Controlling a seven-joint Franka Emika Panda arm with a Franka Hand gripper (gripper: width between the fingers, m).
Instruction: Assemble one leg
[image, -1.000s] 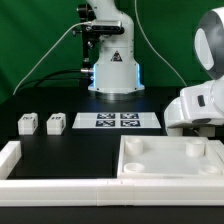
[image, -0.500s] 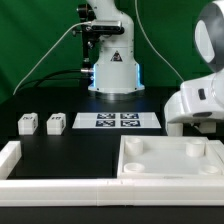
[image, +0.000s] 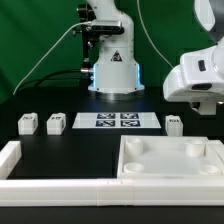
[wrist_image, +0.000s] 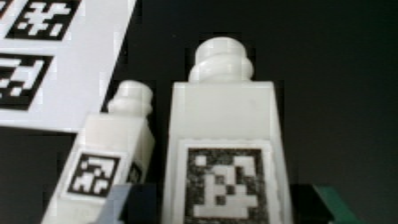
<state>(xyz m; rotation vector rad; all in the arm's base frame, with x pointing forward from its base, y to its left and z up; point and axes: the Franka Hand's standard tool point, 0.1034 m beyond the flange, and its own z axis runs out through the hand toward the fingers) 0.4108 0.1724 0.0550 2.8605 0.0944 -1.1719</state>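
At three o'clock from the marker board (image: 119, 121) in the exterior view, one leg (image: 174, 125) is sitting on the table (image: 90, 145) below the arm (image: 196, 80). The wrist view is showing the pincer (wrist_image: 217, 208) flanking the nearer leg (wrist_image: 222, 130), with a second leg (wrist_image: 111, 150) just beside it. The fingers are pressing on the nearer leg. A good grasp is likely depending on squaring the fingers on the flat sides, avoiding the neighbour, and leaving the stepped peg (wrist_image: 219, 58) free for the tray-like top (image: 170, 173).
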